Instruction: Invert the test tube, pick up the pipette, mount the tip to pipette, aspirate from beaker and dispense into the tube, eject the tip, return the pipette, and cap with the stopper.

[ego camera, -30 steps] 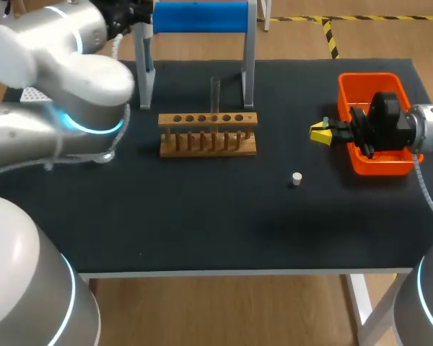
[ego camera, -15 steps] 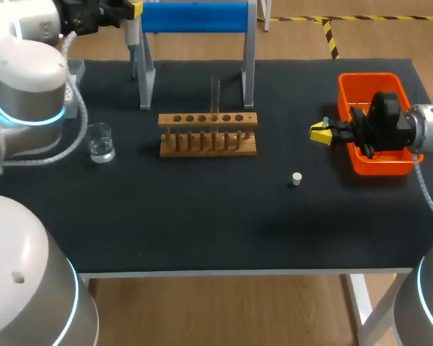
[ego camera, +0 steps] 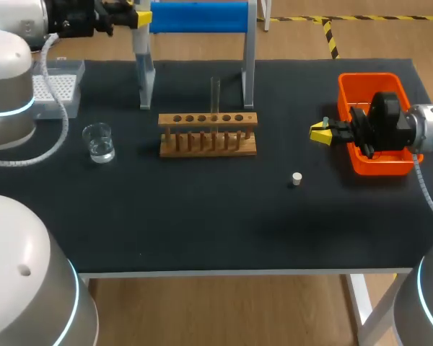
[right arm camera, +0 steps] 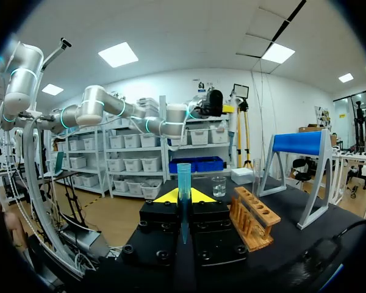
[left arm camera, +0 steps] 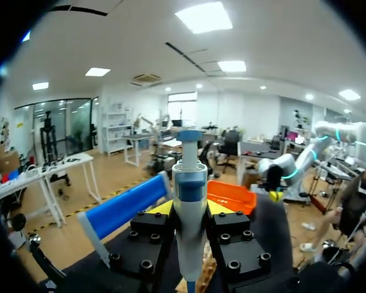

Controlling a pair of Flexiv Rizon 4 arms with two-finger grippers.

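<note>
Far left, the left gripper (ego camera: pixel 132 14) clamps the pipette (left arm camera: pixel 190 189).
The right gripper (ego camera: pixel 320 132) pinches a blue tip (right arm camera: pixel 183 180) beside the orange bin (ego camera: pixel 366 81).

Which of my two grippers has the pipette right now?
The left gripper, up by the blue stand: its jaws are shut on the white-and-blue pipette. The right gripper sits at the orange bin, away from it.

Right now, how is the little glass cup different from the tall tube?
The beaker is short and wide; the test tube is tall and thin. The beaker stands on the table; the test tube stands upright in the wooden rack. Both are see-through.
</note>
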